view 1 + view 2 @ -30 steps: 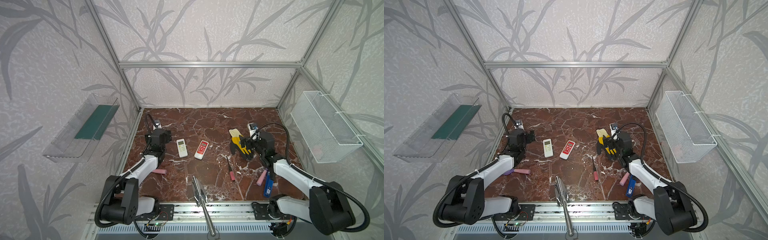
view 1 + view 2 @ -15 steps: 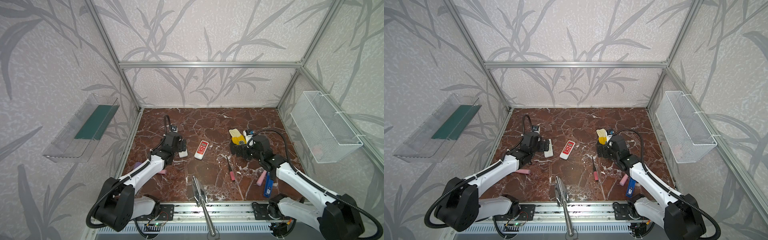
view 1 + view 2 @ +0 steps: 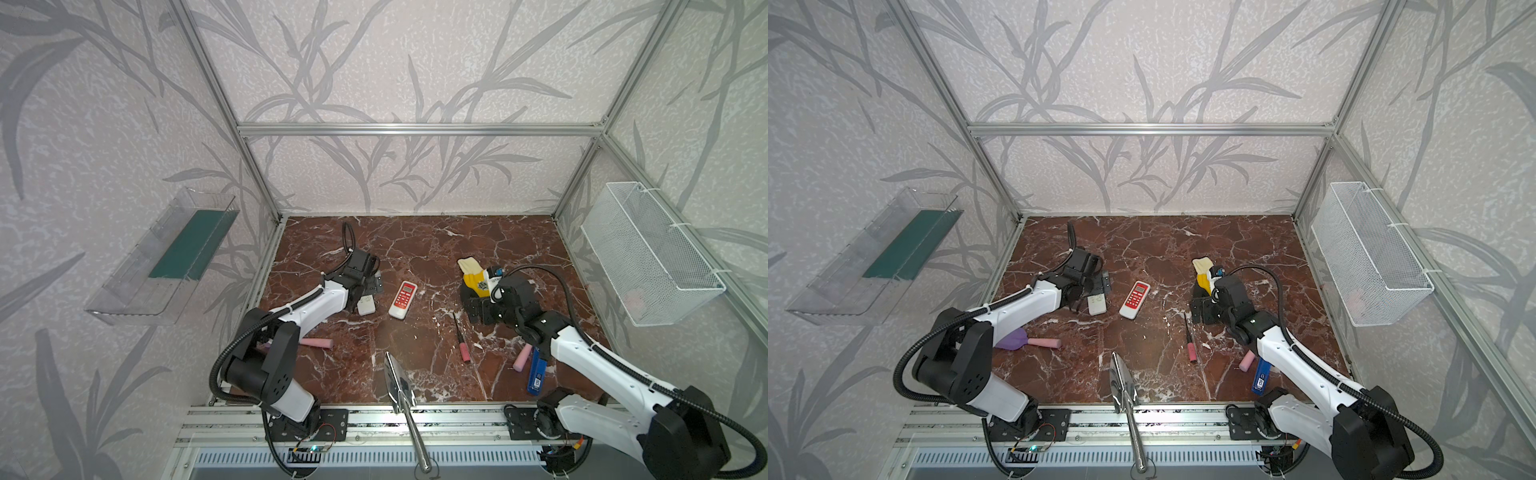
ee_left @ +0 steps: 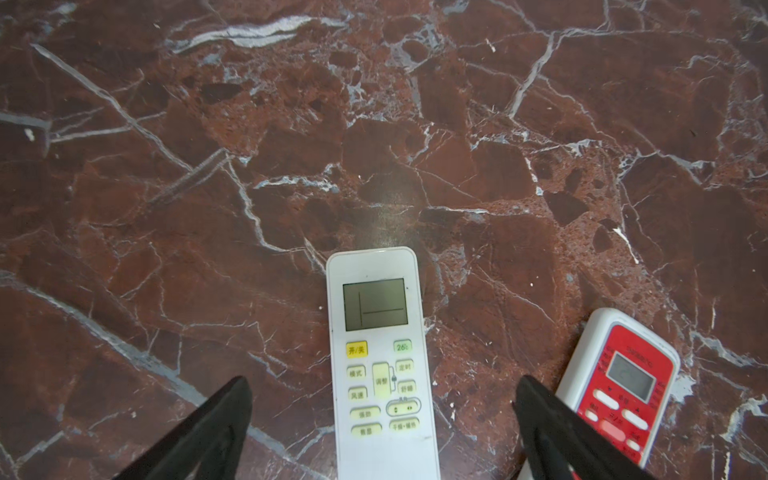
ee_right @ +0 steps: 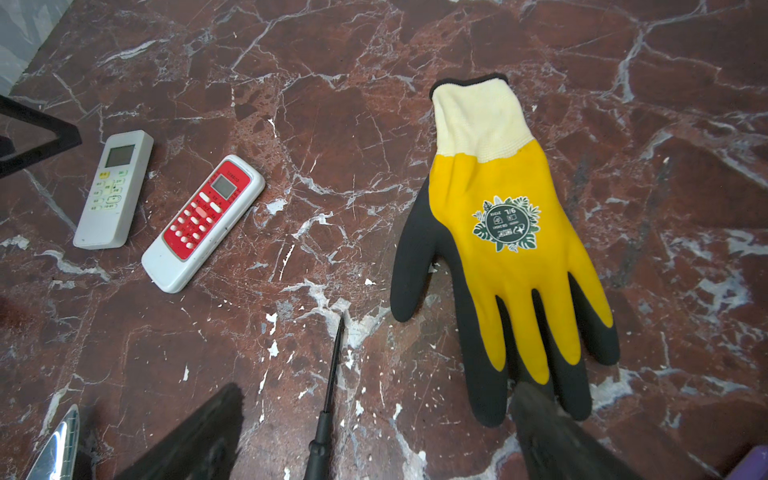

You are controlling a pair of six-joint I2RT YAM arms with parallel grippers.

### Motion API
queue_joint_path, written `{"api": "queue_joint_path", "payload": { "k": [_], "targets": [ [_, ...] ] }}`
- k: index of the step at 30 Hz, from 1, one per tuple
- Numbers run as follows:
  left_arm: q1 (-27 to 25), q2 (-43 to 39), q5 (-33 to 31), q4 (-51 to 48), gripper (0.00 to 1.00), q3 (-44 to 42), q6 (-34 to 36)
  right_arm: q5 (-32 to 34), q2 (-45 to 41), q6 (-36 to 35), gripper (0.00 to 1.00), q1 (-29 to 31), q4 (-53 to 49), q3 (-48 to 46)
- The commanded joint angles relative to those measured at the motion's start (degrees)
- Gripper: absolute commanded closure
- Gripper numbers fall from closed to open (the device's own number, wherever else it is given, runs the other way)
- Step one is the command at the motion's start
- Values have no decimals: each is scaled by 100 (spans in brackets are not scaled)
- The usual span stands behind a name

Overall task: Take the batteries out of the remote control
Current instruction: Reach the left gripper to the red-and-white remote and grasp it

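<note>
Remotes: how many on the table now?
2. The white remote lies face up under the open left tool; the red remote lies face up beside it, toward the table's middle. A third could sit hidden under an arm; none shows.

white remote (image 5: 112, 191), red remote (image 5: 203, 222), buttons up, adjacent

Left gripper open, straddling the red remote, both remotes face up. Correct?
Wrong remote. The left gripper, open, straddles the white remote; the red remote lies beside it. The left wrist view shows it. Both remotes are face up.
</note>
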Motion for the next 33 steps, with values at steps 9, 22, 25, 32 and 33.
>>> {"api": "queue_joint_path", "payload": {
  "k": [9,22,25,32,33],
  "targets": [
    [-716,897,237,-588,1,936,106,5,46,37,1,52,-80,-16],
    [-1339,1819,762,-549,1,1711,1058,-94,190,-34,1,56,-124,8],
    [-1367,1995,725,-583,1,1835,1107,-127,215,-34,1,57,-133,27],
    [-1377,2439,671,-909,2,2223,1153,-155,182,-34,1,62,-176,58],
    [-1378,2496,657,-983,3,2269,1153,-155,177,-32,1,59,-180,62]
  ]
}}
